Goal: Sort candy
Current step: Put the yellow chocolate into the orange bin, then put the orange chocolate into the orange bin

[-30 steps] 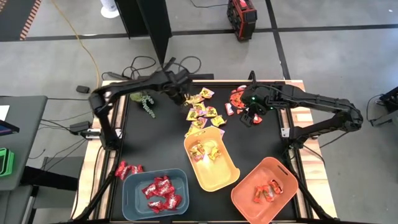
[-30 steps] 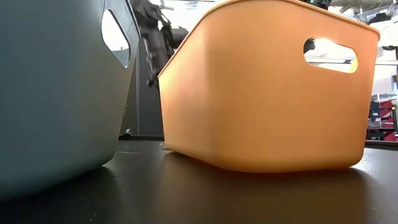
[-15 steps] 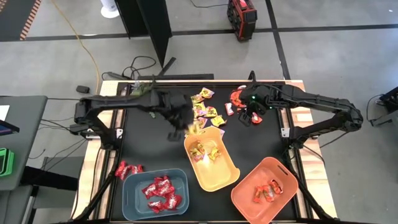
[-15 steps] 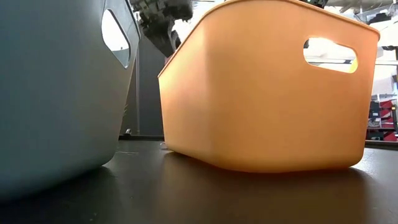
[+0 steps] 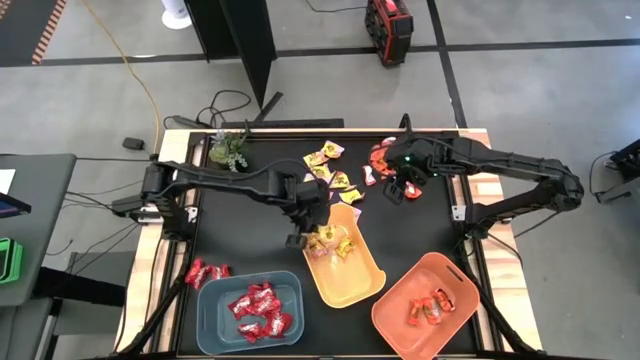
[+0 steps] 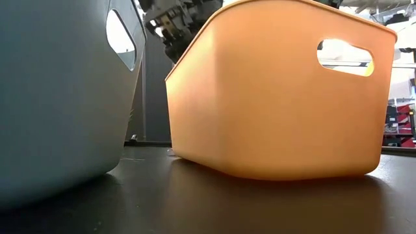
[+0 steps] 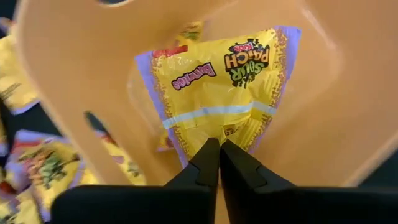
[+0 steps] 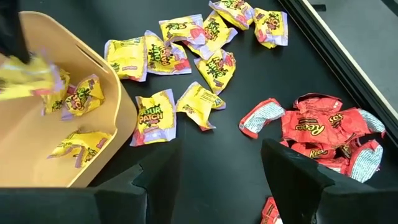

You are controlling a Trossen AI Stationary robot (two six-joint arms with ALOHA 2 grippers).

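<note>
My left gripper is shut on a yellow candy packet over the far end of the yellow bin. In the high view the left gripper is at that bin's far left rim. More yellow candy lies loose on the black table beyond the bin. Orange-red candy lies at the far right. My right gripper hangs open above the table between those two heaps, holding nothing. Deep red candy fills the blue-grey bin. My left gripper pinches the yellow packet by one edge between its two fingertips. The fingers slant downward from the table's left. The packet spreads out beyond the fingertips, clear of the table, over the inside of the yellow bin.
The blue-grey bin stands near left and the orange bin near right, holding orange-red candy. A few red candies lie on the table beside the blue-grey bin. A green sprig sits at the far left corner.
My left gripper has swung from the far left, by the sprig and the yellow heap, toward the table's right and near edge to the yellow bin's far end. It rolled on the way and carried the yellow packet clear of the table.
</note>
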